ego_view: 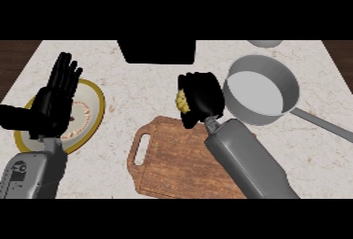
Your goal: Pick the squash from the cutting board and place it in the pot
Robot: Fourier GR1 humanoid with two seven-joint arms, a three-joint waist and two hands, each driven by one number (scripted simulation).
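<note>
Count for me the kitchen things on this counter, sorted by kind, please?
Pots: 1, the grey pot with a long handle.
Cutting boards: 1, the wooden cutting board.
Plates: 1, the yellow-rimmed plate, partly behind the left hand.
Vegetables: 1, the yellow squash, held in the right hand.
Total: 4.

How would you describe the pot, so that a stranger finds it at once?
Start at the wooden cutting board in the counter's middle. Beyond its far right corner, just right of the right hand holding the yellow squash, stands the pot. It alone is grey metal with a long handle.
</note>
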